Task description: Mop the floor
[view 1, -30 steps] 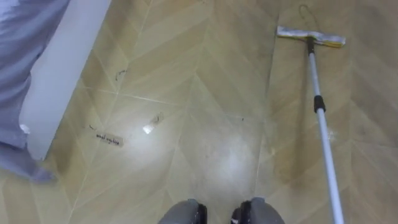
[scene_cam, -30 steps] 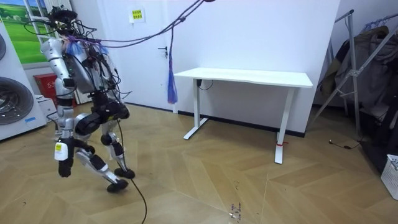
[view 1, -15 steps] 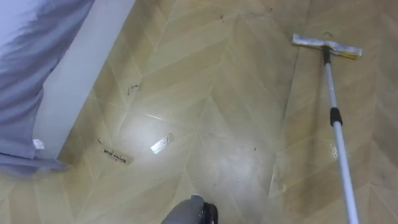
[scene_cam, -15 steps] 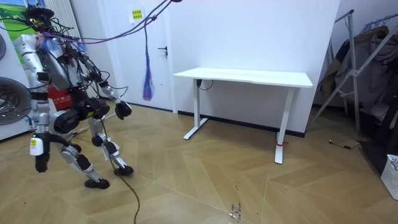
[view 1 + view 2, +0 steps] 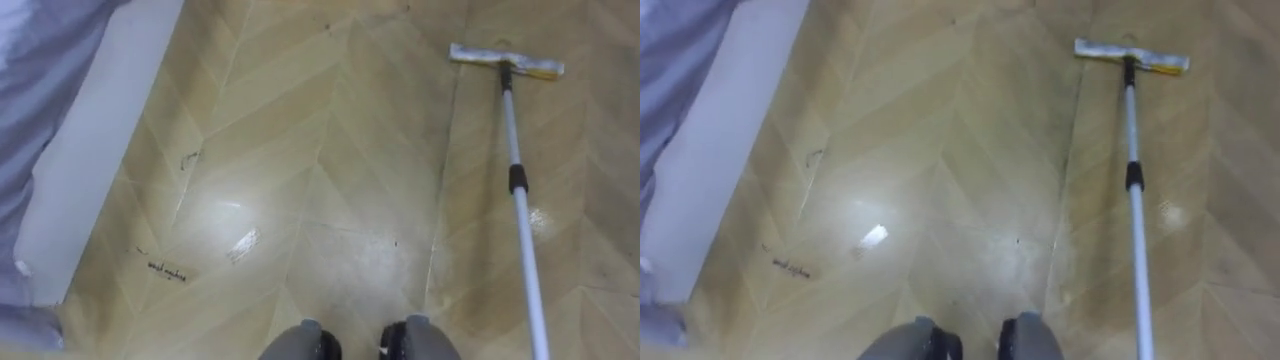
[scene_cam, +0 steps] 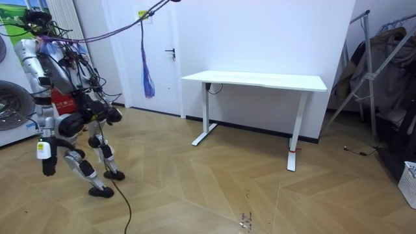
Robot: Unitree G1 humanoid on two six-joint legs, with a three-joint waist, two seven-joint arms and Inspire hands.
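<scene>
**Mop on floor ahead-right of robot, pole in hand**

Wood floor, herringbone planks, with a glare patch ahead of the robot. In the room view the robot stands at the view's left, knees bent and feet staggered. It is near the back wall, between a washer at the left edge and a white table at mid-room. A drying rack stands at the room view's far right, with a basket below it at the edge.

In the eye views a white strip runs diagonally down the left side, with a grey-lilac face beyond it. Cannot tell what it belongs to.

The mop is on the robot's right. Its flat head lies on the floor near the top of the view, well ahead of the robot. The pale pole has a dark collar partway along and runs from the head toward the robot, leaving by the bottom edge. A hand has the pole.

In the room view the low hand hangs beside the leg and the front hand is out at waist height. They are too small to say which is left, or whether either is apart, together or clamped.

A pale scrap lies on the floor left of centre. A dark scribble mark is near it, close to the white strip. Both are well apart from the mop.
</scene>
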